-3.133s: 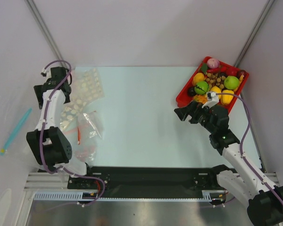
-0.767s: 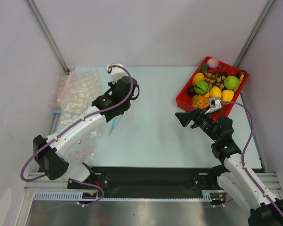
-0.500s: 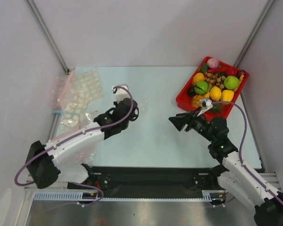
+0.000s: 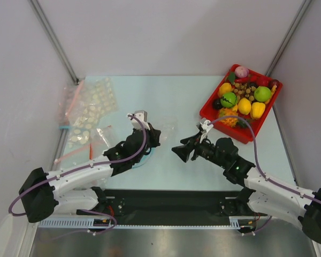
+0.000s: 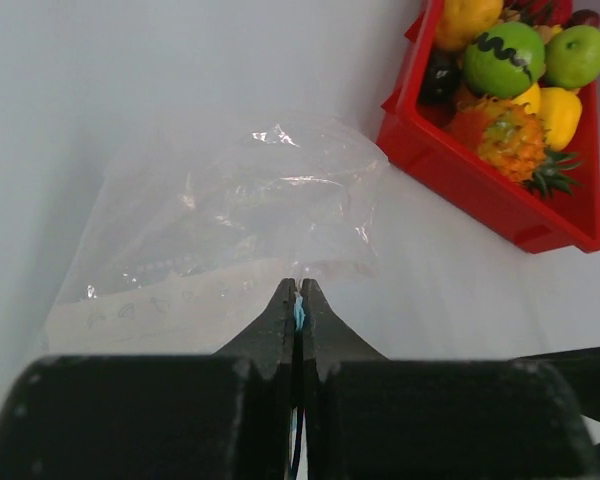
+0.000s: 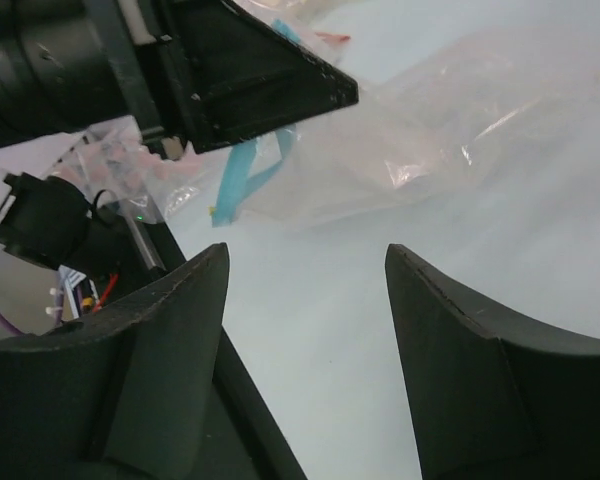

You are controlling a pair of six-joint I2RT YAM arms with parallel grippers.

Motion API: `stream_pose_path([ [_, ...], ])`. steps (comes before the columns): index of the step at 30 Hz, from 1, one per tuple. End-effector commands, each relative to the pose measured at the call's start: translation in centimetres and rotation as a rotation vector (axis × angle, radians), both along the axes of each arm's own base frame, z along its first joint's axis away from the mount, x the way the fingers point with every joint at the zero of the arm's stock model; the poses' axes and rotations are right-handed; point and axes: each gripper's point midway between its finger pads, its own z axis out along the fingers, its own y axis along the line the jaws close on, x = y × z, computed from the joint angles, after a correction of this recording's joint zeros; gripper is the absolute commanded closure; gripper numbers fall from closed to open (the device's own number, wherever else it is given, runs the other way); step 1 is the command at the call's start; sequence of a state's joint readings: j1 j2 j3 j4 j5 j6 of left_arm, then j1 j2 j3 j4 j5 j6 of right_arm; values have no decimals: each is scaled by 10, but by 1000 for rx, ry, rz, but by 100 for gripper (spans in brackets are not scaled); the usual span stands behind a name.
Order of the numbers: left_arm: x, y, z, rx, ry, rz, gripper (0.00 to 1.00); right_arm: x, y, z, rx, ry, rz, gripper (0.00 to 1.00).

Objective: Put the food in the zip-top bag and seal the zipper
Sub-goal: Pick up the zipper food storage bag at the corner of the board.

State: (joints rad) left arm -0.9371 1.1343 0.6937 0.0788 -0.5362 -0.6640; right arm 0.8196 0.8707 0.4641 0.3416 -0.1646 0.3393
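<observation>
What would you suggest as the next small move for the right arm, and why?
Probably ease the right end effector forward to pinch the zip-top bag's free lip beside the zipper. The left end effector is shut on that light-blue strip, the right one is open facing the bag, and the food all sits in the red tray, so the mouth likely needs opening first.

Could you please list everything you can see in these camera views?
Clear crinkly plastic zip-top bag: one, transparent, table centre.
Light-blue zipper strip: one, along the bag's near edge.
Red plastic tray: one, far right.
Toy foods: many, in the tray: orange pineapple, dark-marked green round fruit, plain green apple, yellow piece, dark piece.
Pile of clear bags with pink strips: several, far left.
Left gripper: black, shut on the strip.
Right gripper: black, open, facing the bag.
</observation>
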Motion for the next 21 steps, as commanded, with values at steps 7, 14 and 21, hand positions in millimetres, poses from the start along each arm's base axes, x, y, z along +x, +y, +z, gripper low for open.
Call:
stream_pose_path([
  [7,0,-22,30,-74,-91,-91,100,13,4,27,16,-109,-80,19],
  [14,-1,-16,37,-84,-98,-72,100,8,-15,49,83,-145,-154,7],
  [21,-4,-15,54,-122,-142,-88,100,18,-9,41,131,-81,-225,12],
])
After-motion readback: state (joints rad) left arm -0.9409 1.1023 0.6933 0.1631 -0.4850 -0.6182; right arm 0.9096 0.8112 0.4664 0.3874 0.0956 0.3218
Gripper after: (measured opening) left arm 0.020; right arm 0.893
